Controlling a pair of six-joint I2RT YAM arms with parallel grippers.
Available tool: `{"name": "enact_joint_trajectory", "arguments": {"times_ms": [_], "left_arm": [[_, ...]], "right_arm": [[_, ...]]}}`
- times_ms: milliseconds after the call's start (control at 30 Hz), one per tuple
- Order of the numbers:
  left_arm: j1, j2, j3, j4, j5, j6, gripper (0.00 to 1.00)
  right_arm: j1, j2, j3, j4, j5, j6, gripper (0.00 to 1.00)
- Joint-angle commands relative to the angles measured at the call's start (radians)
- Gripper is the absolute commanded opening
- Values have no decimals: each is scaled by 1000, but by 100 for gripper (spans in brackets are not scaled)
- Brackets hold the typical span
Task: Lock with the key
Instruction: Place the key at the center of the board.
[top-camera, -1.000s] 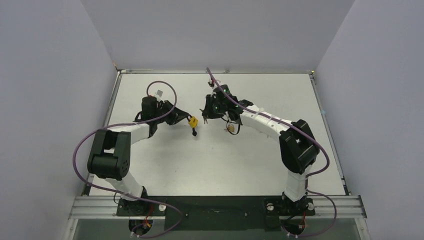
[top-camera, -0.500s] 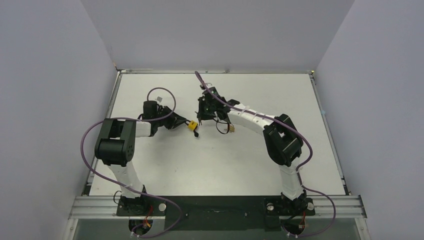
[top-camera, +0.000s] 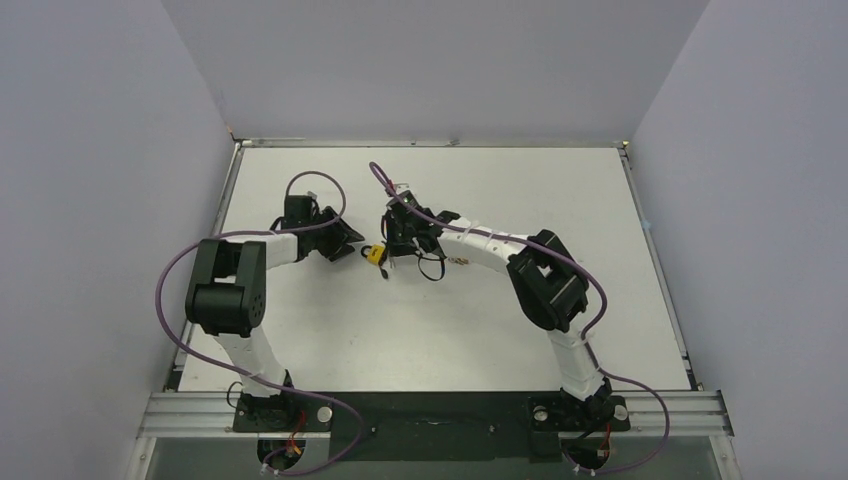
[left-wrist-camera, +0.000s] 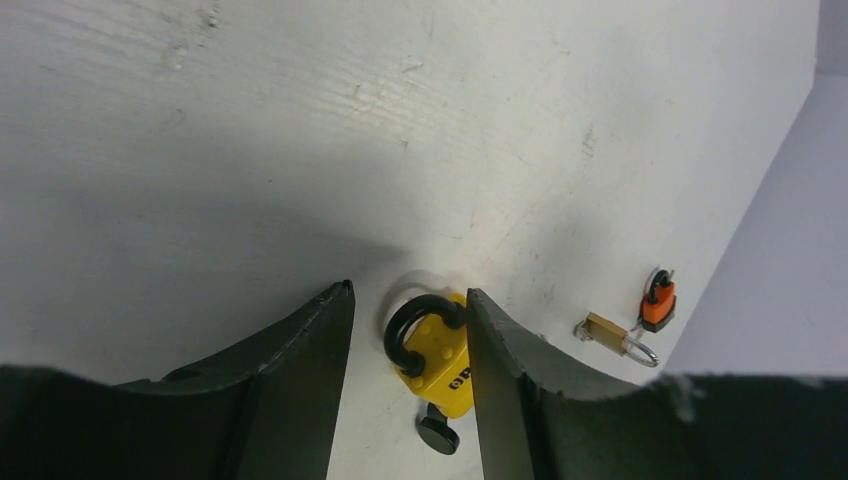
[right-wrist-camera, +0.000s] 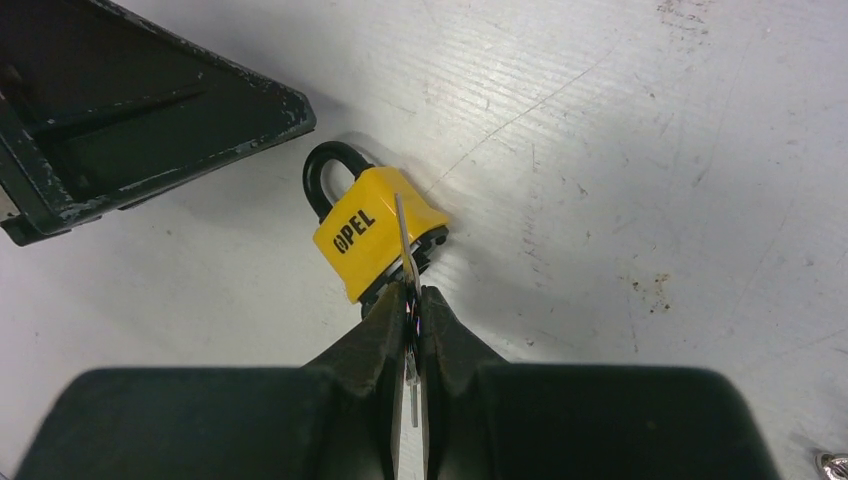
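Count: padlocks, three; key heads in sight, one; grippers, two.

Left gripper (left-wrist-camera: 407, 290): jaws released, standing apart over the white table (left-wrist-camera: 300, 120). The yellow padlock (right-wrist-camera: 370, 240) lies flat in the gap. It sits hard by the finger on the right of the left wrist view, and bare table shows between it and the other finger. Its black shackle (left-wrist-camera: 412, 322) points toward the fingertips. The key's black head (left-wrist-camera: 437, 433) sticks out of the opposite end, toward the palm.

Right gripper (right-wrist-camera: 408, 292): fingers pressed together, tips right at the padlock's keyhole end. A thin silver strip (right-wrist-camera: 401, 232), seen edge-on, is pinched in the seam and runs forward past the tips over the yellow face, beside the lettering "OPEL". Whether that strip is part of the key cannot be told. The black head does not show in the right wrist view.

From the right wrist, one dark finger of the left gripper lies beyond the shackle, near it but apart.

Other padlocks, both outside the left jaws, past the outer side of the same finger: one brass padlock (left-wrist-camera: 603, 328) lying on its side, and one orange padlock (left-wrist-camera: 657, 305) just beside it. Both are near the table's middle.

From above, the two grippers close in on the yellow padlock from either side, at mid-table.
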Motion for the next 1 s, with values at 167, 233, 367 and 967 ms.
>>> {"name": "enact_joint_trajectory", "arguments": {"times_ms": [167, 233, 367, 967], "left_arm": [[1, -172, 86, -227, -165, 96, 44], [-7, -208, 93, -245, -162, 112, 45], [-24, -269, 89, -259, -130, 135, 49], [-122, -530, 140, -424, -78, 274, 56]], "right_arm": [[18, -16, 7, 26, 79, 42, 0], [18, -21, -4, 36, 79, 52, 6], [19, -23, -17, 60, 78, 62, 20], [18, -198, 4, 6, 106, 25, 71]]}}
